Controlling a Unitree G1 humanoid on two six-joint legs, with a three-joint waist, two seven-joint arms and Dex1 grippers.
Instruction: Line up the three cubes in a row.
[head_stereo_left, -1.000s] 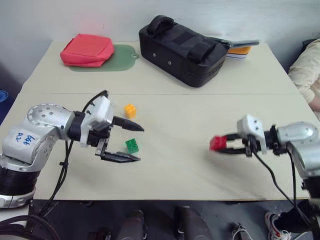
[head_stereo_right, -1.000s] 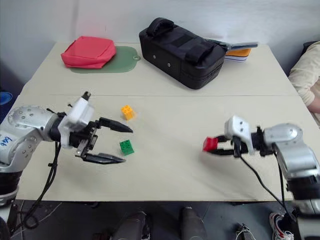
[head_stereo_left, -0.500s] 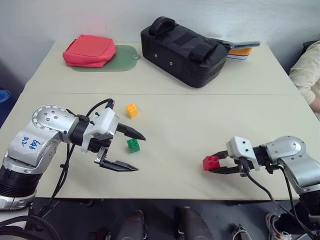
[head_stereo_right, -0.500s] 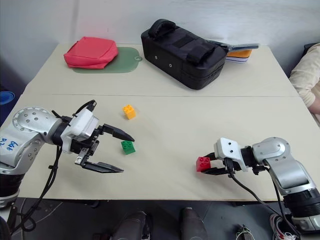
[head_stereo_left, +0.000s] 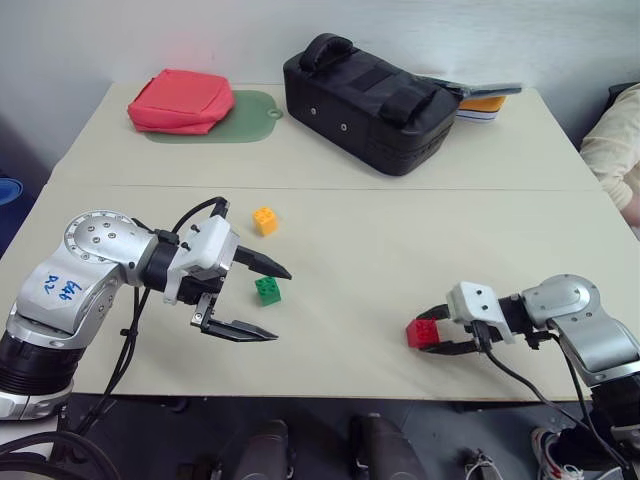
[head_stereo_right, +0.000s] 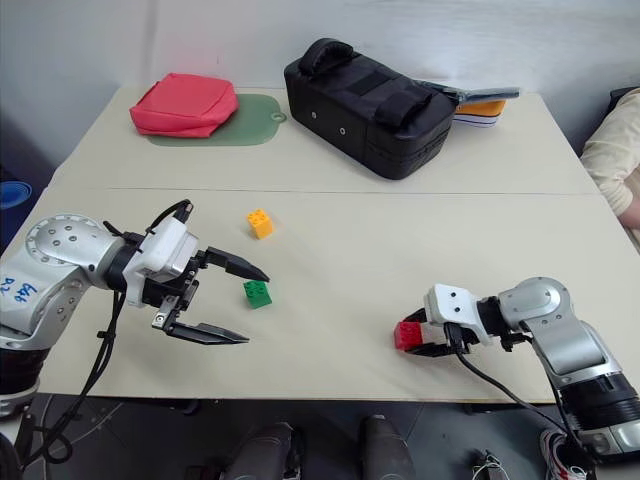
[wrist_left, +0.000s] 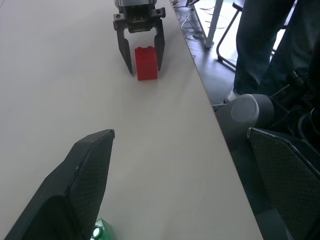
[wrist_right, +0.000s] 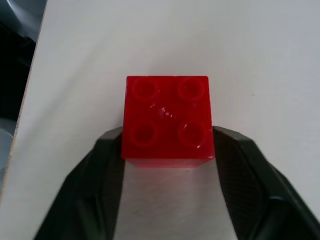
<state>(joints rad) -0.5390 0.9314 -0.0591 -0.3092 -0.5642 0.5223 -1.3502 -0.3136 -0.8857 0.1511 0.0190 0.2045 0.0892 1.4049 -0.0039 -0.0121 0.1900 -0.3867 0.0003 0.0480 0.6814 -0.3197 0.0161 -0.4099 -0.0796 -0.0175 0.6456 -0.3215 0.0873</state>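
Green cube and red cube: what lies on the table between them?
Nothing: bare tabletop separates the green cube from the red cube, seen in both eye views.

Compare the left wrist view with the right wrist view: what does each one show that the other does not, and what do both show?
Left wrist view alone: the left gripper, open, the green cube by one finger, and a person's legs beside the table. Right wrist view alone: the four studs on top of the red cube. Both: the red cube standing on the table between the right gripper fingers.
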